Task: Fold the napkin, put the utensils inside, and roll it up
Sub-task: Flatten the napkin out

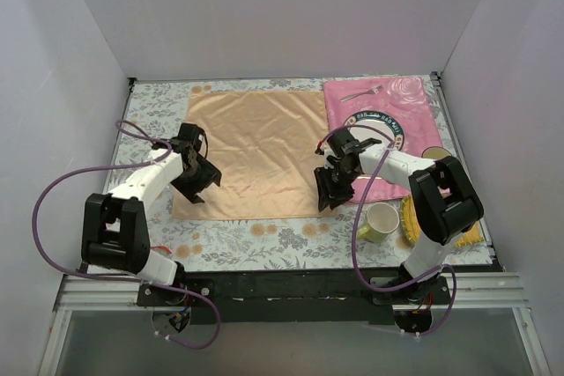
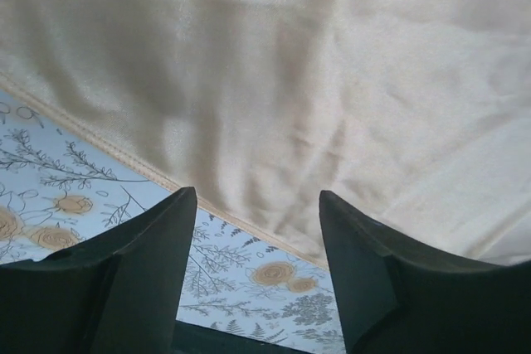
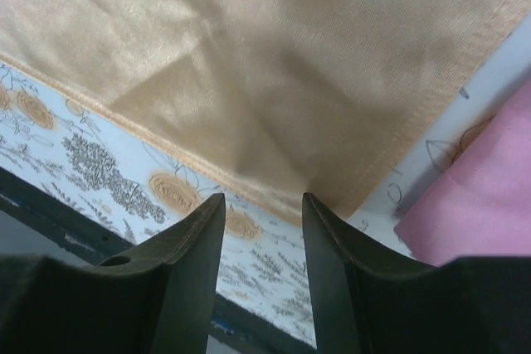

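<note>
Above the napkin on the desk, I see my left tool and right tool hovering by its near corners, both released, gripping nothing.

Napkin cropped in 2 wrist views

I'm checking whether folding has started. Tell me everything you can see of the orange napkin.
The napkin is a thin, peach-orange, slightly shiny square cloth with a stitched hem and soft creases. It lies spread flat and unfolded on the floral tablecloth. A strip of tablecloth shows between its near right corner and the pink placemat. No utensil lies on it. The left gripper and right gripper hang open at its two near corners; whether they touch it cannot be told.
</note>
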Controlling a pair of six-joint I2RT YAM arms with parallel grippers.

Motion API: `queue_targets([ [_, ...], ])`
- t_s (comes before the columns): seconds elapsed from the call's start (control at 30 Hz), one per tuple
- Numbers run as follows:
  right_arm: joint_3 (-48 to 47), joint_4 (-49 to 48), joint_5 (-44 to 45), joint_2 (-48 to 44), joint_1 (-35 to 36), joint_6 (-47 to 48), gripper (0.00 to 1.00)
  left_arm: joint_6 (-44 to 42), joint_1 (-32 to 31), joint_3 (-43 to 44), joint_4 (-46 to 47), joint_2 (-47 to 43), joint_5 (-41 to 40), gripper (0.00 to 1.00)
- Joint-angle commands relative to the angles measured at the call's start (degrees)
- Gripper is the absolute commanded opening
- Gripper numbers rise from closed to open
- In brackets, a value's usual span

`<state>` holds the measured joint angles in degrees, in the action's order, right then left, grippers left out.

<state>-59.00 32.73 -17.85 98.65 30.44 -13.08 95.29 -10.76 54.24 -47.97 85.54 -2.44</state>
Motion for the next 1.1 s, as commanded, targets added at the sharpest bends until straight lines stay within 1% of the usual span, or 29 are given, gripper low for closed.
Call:
queue_targets([
  [0.0,-8.0,6.8,-0.1,-2.9,0.5,0.3,0.53,4.3,1.1,8.1,-14.6,-4.9,-10.9,0.66],
  [0.03,-9.6,8.7,-0.2,-3.0,0.4,0.1,0.54,5.4,1.9,8.5,-16.6,-5.2,-13.9,0.66],
  [0.07,-11.9,9.4,-1.0,-3.8,0.4,-0.3,0.56,6.9,4.3,8.2,-18.6,-6.2,-15.6,0.65],
  [0.1,-12.5,10.0,-1.3,-4.3,0.4,-1.1,0.56,9.0,5.9,7.5,-21.6,-6.9,-16.7,0.59],
  [0.13,-12.9,10.3,-1.7,-5.0,0.5,-1.5,0.57,9.2,7.7,5.3,-22.0,-8.1,-17.7,0.51],
  [0.17,-13.2,10.5,-3.0,-6.3,0.4,-1.9,0.57,8.4,10.6,3.5,-21.3,-11.2,-17.3,0.46],
  [0.2,-13.1,10.5,-3.3,-6.9,0.4,-1.9,0.57,7.3,13.9,2.0,-17.7,-12.9,-16.4,0.43],
  [0.23,-13.0,10.6,-3.7,-7.3,0.4,-2.1,0.57,5.0,15.7,0.4,-15.7,-14.2,-14.1,0.40],
  [0.27,-12.8,10.3,-3.6,-8.1,0.5,-2.0,0.57,4.5,18.6,-2.4,-14.0,-15.1,-13.3,0.40],
  [0.33,-11.8,10.2,-2.9,-8.5,0.4,-1.3,0.58,1.7,20.4,-4.1,-10.1,-15.5,-12.0,0.40],
  [0.37,-11.7,10.6,-2.5,-8.4,0.3,-1.1,0.58,0.5,21.2,-4.6,-9.0,-14.9,-11.6,0.38],
  [0.43,-10.7,10.9,-1.9,-8.6,0.2,-0.6,0.58,-0.4,21.2,-4.5,-8.6,-13.0,-12.2,0.36],
  [0.47,-10.2,10.7,-1.5,-9.2,0.2,-0.5,0.58,-2.3,21.2,-4.7,-7.9,-12.9,-11.6,0.34],
  [0.53,-9.0,9.7,-1.8,-9.8,0.0,-0.6,0.58,-3.3,21.3,-5.5,-5.6,-13.2,-11.2,0.33],
  [0.73,-8.8,9.4,-1.9,-9.9,-0.4,-0.6,0.58,-6.1,21.2,-9.6,-1.0,-13.5,-8.6,0.39],
  [0.87,-8.8,9.4,-1.9,-10.1,-0.6,-0.5,0.58,-6.8,21.1,-9.8,0.8,-12.0,-8.7,0.39],
  [0.9,-8.7,9.3,-1.8,-10.1,-0.6,-0.6,0.58,-7.0,21.1,-9.7,0.9,-11.7,-9.0,0.37],
  [1.0,-8.3,9.0,-2.2,-10.2,-0.7,-0.6,0.58,-7.3,21.2,-10.1,1.3,-11.5,-9.5,0.38],
  [1.07,-8.3,8.9,-2.2,-10.3,-0.8,-0.6,0.58,-7.0,21.0,-10.6,1.6,-11.4,-9.6,0.40],
])
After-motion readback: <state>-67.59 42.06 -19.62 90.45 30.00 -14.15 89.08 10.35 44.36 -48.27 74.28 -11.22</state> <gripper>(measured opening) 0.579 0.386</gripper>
